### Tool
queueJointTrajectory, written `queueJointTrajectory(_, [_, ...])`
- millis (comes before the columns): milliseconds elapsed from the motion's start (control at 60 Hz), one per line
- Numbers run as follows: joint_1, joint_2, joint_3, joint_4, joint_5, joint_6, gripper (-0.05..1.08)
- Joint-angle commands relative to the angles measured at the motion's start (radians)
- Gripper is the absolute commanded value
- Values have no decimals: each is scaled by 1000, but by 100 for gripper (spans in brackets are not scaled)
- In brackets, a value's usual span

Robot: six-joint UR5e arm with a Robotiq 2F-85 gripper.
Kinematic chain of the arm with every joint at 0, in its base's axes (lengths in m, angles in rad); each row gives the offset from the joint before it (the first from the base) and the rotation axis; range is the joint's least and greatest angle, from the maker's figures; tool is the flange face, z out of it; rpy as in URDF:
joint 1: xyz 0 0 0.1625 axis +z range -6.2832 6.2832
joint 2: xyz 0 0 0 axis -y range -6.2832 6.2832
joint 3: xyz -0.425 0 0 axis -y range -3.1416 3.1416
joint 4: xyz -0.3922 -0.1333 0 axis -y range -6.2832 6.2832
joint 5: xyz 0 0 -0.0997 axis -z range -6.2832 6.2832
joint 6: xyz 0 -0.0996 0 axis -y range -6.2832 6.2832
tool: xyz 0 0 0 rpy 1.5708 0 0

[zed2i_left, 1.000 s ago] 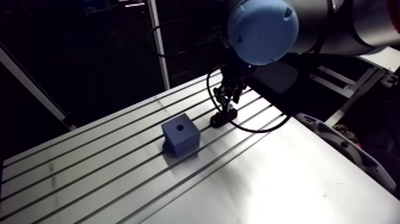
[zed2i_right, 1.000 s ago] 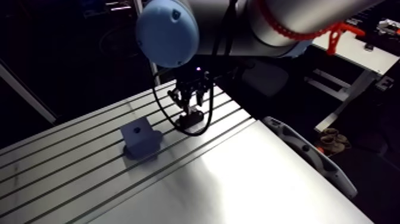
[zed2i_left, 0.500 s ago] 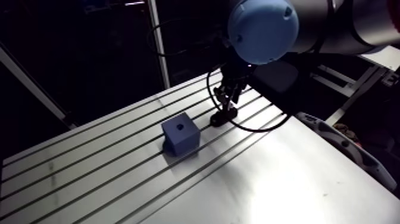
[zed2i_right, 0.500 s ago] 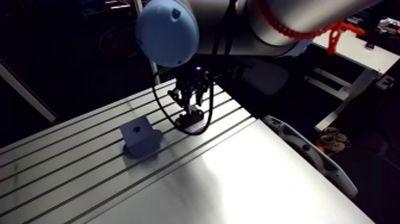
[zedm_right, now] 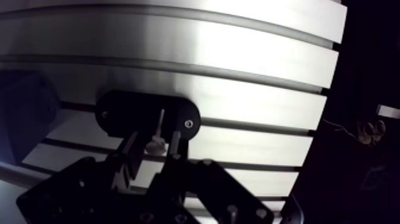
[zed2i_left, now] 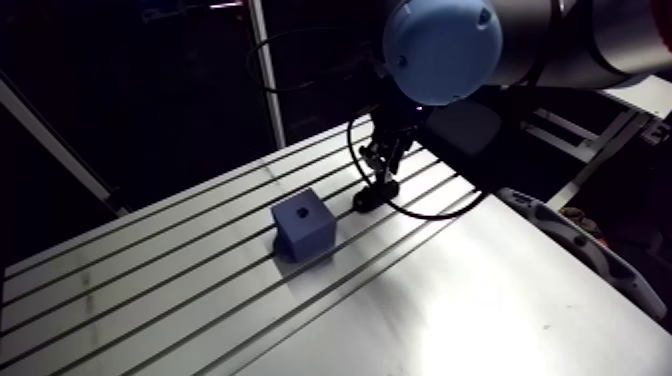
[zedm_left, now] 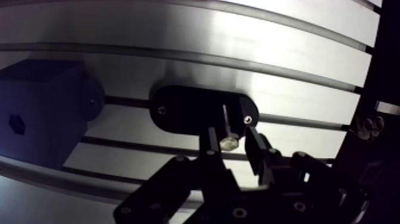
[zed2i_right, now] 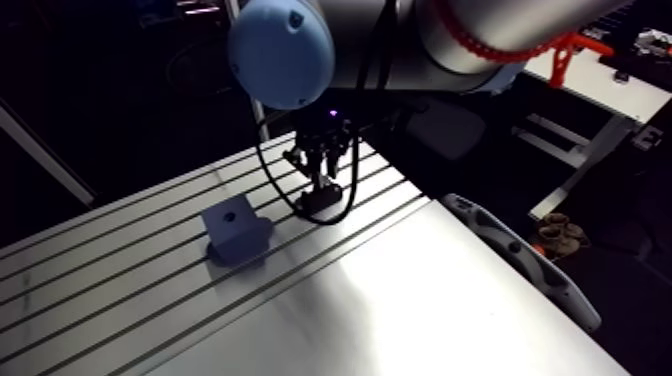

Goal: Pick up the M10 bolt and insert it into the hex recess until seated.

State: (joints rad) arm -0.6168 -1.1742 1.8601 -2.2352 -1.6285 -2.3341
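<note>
In the wrist view my gripper (zedm_left: 231,138) is open around the M10 bolt (zedm_left: 227,132), a small pale metal piece standing unheld between the fingertips with its shank pointing away. Just beneath it lies a black oval holder plate (zedm_left: 190,108) with two screws. Beside that plate stands the blue cube (zedm_left: 37,119), with a dark hex recess (zedm_left: 16,123) in its face. In the arm view the gripper (zed2i_left: 383,178) hangs just above the plate (zed2i_left: 366,199), a short way right of the cube (zed2i_left: 304,228).
The slotted aluminium table (zed2i_left: 450,300) runs diagonally, with grooves under the cube and the plate. Its far edge lies close behind the gripper. A grey curved part (zed2i_left: 585,255) sits beyond the table's right edge.
The gripper has risen slightly off the black holder plate, with the bolt unheld between its fingers. The cube and the plate have not moved.
</note>
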Motion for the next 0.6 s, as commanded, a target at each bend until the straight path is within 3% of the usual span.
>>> queueJointTrajectory(17, [0, 1, -1, 1, 0, 0, 63])
queueJointTrajectory(500, [0, 6, 1, 2, 0, 0, 66])
queueJointTrajectory(600, [0, 5, 0, 2, -11, 0, 68])
